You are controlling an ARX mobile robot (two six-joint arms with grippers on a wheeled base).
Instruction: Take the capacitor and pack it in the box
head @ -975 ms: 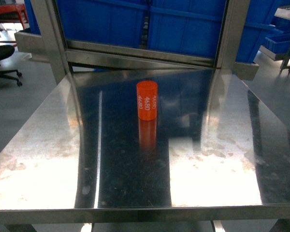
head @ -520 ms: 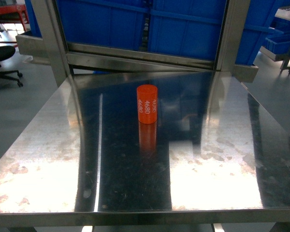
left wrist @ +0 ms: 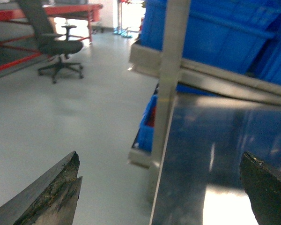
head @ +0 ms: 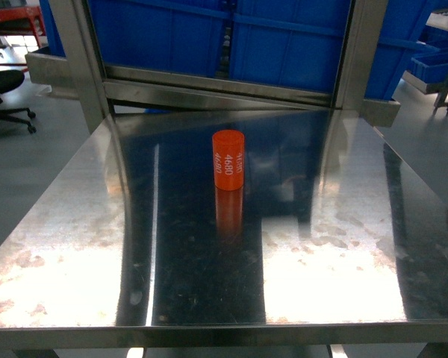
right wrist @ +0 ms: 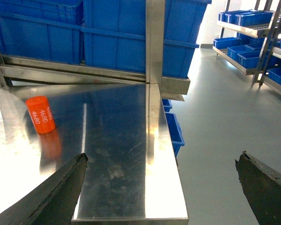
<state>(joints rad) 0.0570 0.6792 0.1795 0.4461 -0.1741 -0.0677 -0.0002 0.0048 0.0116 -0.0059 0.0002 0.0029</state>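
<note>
The capacitor (head: 228, 159) is an orange cylinder printed "4680". It stands upright near the middle of the shiny steel table (head: 75, 246). The right wrist view has the capacitor (right wrist: 40, 114) far to the left of my right gripper (right wrist: 163, 155). That gripper is open and empty, over the table's right front corner. My left gripper (left wrist: 160, 157) is open and empty too, straddling the table's left edge (left wrist: 160, 178). Neither gripper shows in the head view. The box is out of view.
Large blue bins (head: 284, 37) sit on a rack behind the table, framed by steel uprights (head: 75, 52). A black office chair (left wrist: 56, 44) stands on the floor to the left. More blue bins (right wrist: 246, 18) fill shelves to the right, and one (right wrist: 173, 131) sits under the table's right side.
The table and capacitor sit a few pixels lower in the head view, so the view has shifted slightly. The capacitor keeps its place on the table.
</note>
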